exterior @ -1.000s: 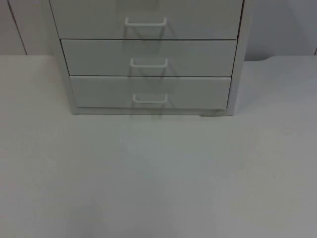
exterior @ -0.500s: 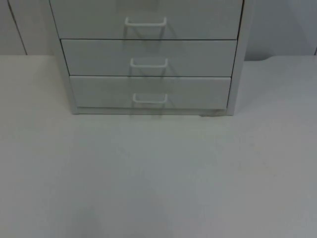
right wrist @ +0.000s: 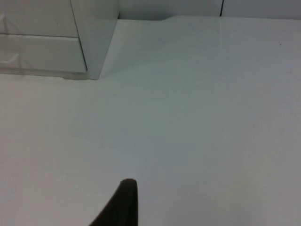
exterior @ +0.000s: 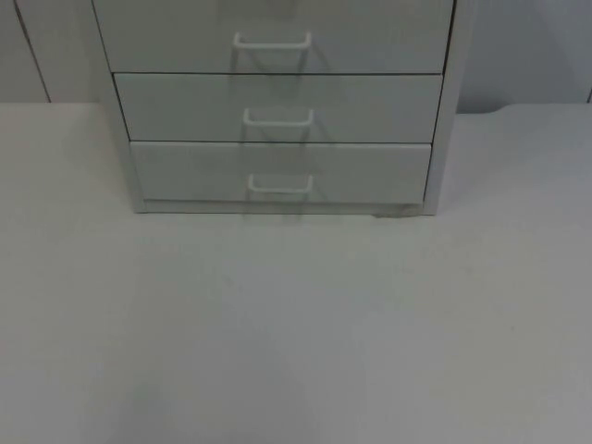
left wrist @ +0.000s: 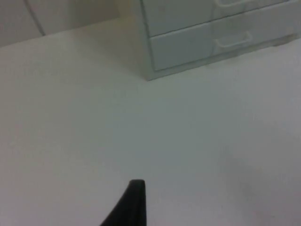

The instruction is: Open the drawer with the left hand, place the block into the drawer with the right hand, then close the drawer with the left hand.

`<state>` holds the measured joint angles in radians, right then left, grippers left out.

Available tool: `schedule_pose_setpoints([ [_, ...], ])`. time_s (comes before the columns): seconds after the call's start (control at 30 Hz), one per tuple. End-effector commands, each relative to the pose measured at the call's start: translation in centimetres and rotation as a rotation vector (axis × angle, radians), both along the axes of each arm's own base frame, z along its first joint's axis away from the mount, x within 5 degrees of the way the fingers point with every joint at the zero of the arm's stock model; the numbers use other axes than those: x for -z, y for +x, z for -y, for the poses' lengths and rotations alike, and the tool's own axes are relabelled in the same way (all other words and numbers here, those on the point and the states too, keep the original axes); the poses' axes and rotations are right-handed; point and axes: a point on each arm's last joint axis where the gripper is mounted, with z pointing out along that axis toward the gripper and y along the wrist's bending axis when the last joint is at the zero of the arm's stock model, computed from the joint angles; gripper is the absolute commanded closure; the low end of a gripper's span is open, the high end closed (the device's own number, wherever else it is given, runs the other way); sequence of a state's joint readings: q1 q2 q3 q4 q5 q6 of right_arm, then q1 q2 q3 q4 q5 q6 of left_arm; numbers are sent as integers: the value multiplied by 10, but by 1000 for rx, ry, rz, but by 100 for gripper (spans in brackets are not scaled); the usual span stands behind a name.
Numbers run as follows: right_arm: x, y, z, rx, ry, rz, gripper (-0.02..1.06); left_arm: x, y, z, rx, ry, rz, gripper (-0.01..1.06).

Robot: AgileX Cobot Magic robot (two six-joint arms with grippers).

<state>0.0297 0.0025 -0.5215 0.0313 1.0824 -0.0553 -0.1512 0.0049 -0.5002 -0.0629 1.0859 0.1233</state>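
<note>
Three shut drawers (exterior: 277,106) face the bare white surface (exterior: 296,324); both grippers hover over it, finger state indiscernible.

No visible change vs earlier top-view pics: drawer unit (exterior: 277,102) sits same spot on table (exterior: 296,324), all 3 drawers shut, handles unmoved, nothing else shifted

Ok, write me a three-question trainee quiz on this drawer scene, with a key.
1. True or false: all three drawers of the cabinet are shut.
2. How many handles show in the top view? A) two B) three C) four
3. Fill in: the bottom drawer has a ____ handle.

Key: 1 true; 2 B; 3 white.
</note>
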Motion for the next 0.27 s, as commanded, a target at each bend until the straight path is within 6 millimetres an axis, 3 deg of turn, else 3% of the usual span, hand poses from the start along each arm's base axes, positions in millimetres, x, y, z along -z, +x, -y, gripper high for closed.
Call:
schedule_pose_setpoints([
  [0.0, 1, 0, 0, 13, -2, 1, -1, 1, 0, 0, -79, -4, 9, 0],
  [0.23, 1, 1, 0, 79, -3, 1, -1, 1, 1, 1, -239, -2, 9, 0],
])
